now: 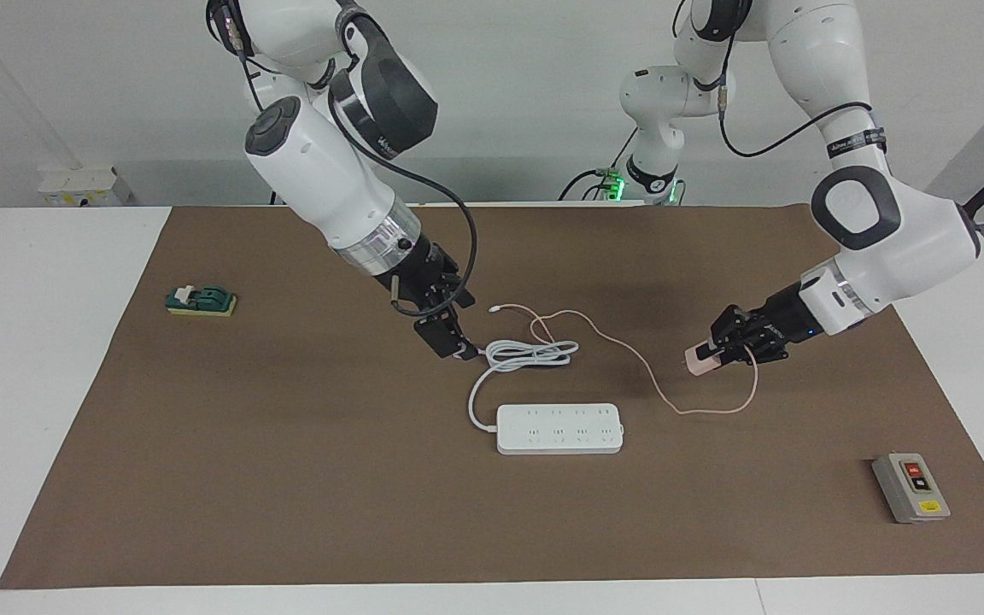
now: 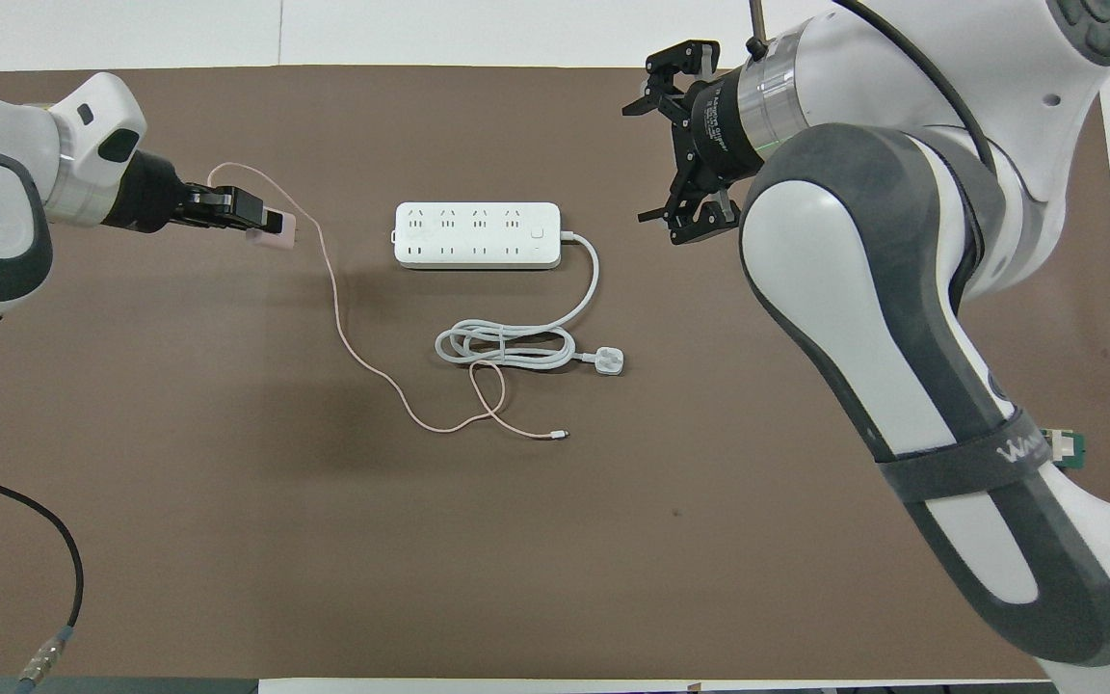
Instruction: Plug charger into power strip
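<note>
one power strip with its white three-pin plug, one pink charger, one grey button box, one green block, one brown mat, and two grippers: left, right.

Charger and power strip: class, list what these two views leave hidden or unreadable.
- Charger: prongs too small to see in either view; left gripper covers part of it overhead.
- Power strip: socket detail too small in the facing view.
- Green block: overhead, the right arm hides most of it.
</note>
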`<state>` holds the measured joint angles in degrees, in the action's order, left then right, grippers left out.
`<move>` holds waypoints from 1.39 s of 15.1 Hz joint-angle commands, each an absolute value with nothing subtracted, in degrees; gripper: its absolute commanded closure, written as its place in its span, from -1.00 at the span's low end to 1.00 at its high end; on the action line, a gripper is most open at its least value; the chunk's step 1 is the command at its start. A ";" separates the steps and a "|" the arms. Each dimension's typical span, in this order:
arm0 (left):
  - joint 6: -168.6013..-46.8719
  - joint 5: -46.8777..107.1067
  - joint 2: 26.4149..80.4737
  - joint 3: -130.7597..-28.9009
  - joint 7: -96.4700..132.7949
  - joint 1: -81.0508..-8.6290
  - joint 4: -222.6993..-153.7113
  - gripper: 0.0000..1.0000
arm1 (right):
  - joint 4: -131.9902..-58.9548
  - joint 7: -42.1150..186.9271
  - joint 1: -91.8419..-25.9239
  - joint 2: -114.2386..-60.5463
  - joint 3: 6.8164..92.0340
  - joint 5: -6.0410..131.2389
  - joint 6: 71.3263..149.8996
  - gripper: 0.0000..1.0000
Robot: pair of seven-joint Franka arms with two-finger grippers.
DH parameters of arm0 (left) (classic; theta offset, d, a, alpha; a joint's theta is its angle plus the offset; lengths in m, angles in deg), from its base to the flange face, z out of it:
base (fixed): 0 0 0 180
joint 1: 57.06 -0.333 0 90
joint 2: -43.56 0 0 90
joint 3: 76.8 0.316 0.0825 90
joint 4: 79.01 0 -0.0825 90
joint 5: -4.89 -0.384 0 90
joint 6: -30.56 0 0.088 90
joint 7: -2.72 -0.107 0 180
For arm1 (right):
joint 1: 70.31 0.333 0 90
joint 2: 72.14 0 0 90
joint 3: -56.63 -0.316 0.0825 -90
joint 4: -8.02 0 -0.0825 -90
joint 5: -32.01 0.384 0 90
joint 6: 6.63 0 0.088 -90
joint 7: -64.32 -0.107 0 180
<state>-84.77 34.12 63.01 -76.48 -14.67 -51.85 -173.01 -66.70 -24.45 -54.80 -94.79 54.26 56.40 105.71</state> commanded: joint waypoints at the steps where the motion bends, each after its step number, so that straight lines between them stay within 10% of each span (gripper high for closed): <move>1: -89.31 29.60 63.86 -75.75 -6.10 -46.79 -172.95 0.77 | -66.95 -18.23 -56.85 -93.94 53.90 53.99 104.38 -1.00; 21: -98.29 14.30 63.60 -75.92 5.72 -37.37 -178.06 1.00 | -85.83 48.82 -71.45 -77.25 53.38 39.84 94.97 -1.00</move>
